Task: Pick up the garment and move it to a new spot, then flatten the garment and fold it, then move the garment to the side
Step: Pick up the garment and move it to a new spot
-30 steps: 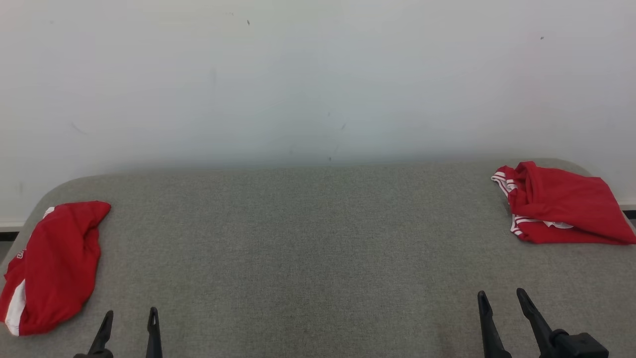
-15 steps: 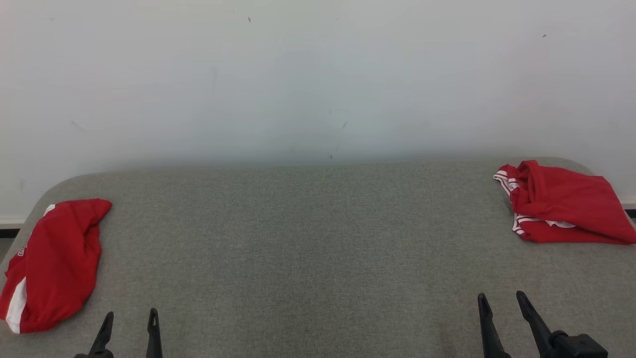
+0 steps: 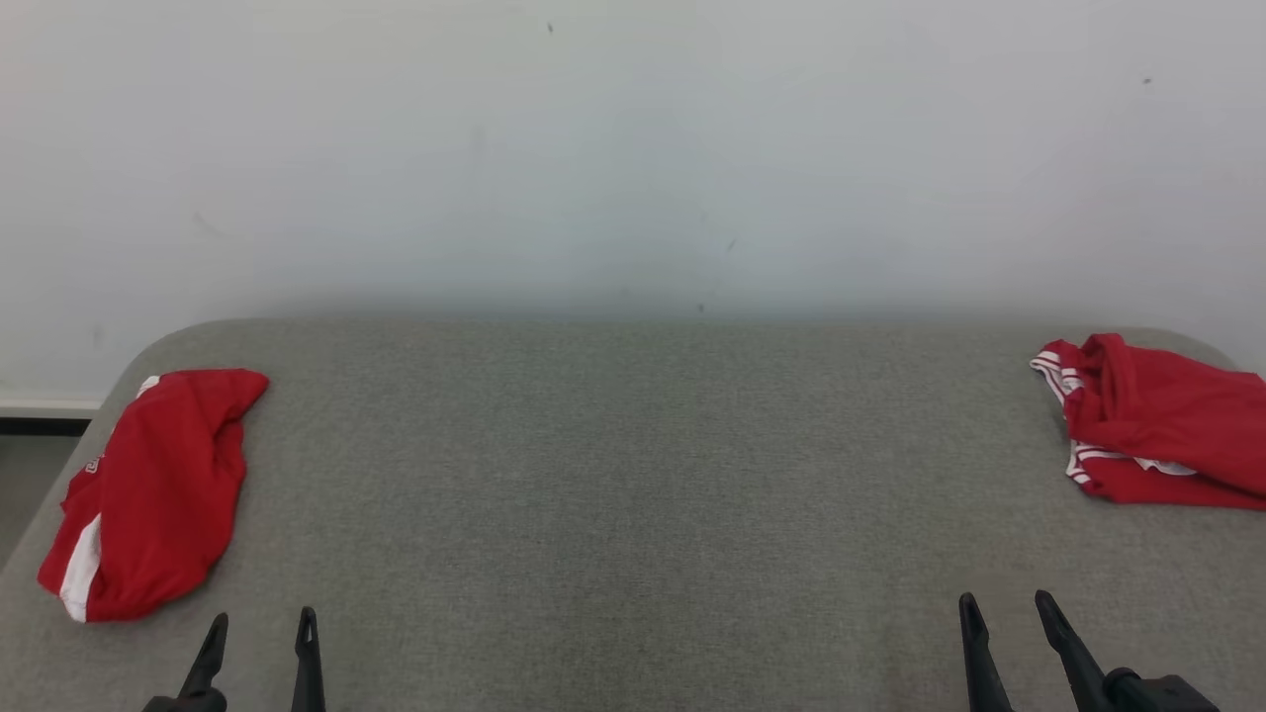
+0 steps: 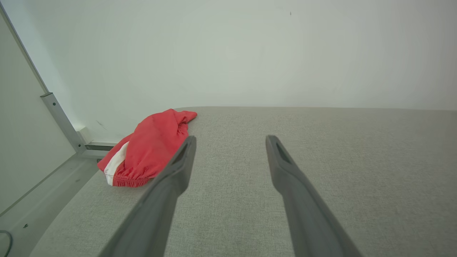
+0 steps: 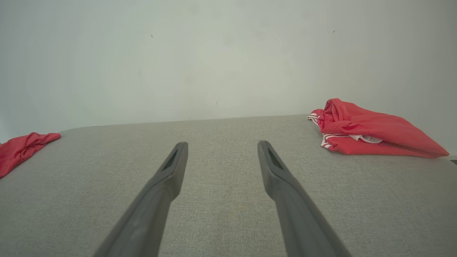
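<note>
Grey fabric-covered table [image 3: 633, 465] stands against a white wall [image 3: 633, 148]. Left gripper [image 3: 263, 621] is raised at near left, fingers spread wide, holding nothing. Right gripper [image 3: 1004, 598] sits at near right, fingers likewise wide, empty. Left red garment [image 3: 148, 485], white side stripe, lies bunched at the table's left edge, near the left gripper, not touching. Right red garment [image 3: 1167, 425], white-striped trim, lies crumpled at the far right corner, well apart from both grippers.

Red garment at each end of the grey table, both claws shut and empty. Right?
No: both claws are open, not shut. Each wrist view shows it, left claw and right claw with fingers spread wide. Rest holds: left garment and right garment at the ends of the table, claws empty.
</note>
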Available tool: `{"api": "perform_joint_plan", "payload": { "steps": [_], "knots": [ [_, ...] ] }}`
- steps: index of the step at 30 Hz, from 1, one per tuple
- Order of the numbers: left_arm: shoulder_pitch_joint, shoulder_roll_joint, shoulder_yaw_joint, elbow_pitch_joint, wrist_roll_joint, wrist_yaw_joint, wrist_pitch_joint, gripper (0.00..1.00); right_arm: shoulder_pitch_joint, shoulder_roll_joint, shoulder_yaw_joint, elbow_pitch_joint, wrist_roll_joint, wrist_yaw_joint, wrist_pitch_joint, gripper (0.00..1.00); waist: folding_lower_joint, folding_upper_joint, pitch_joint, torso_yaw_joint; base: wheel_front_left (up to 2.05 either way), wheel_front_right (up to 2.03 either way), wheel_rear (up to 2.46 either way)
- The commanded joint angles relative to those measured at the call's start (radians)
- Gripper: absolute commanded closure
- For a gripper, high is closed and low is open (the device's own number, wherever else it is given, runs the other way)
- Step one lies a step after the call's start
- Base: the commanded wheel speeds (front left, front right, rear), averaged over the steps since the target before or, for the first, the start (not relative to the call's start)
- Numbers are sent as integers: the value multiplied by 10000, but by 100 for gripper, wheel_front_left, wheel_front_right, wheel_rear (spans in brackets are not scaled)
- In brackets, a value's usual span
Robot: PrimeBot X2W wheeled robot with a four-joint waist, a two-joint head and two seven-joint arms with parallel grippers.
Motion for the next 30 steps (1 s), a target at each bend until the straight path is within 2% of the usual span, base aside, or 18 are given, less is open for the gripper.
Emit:
{"api": "perform_joint_plan", "payload": {
  "steps": [1,8,17,24,30],
  "knots": [
    [-111,39,-6,-24,-27,-6,33,0,134,32,-7,30,88,-26,-55,0,0,-1,27,401,0,0,0],
    [-171,194,23,-174,-59,32,206,0,156,31,-75,275,330,-26,-229,0,0,-1,87,1813,0,0,0],
    [65,371,192,-311,-131,210,319,0,80,31,-3,540,463,-28,-361,0,0,-1,72,3219,0,0,0],
    [190,422,297,-401,-210,323,341,0,17,31,62,586,473,-26,-380,0,0,-1,125,3834,0,0,0],
    [356,347,452,-569,-284,537,159,0,-249,30,223,621,356,-26,-282,0,0,-1,338,4035,0,0,0]
  ]
}}
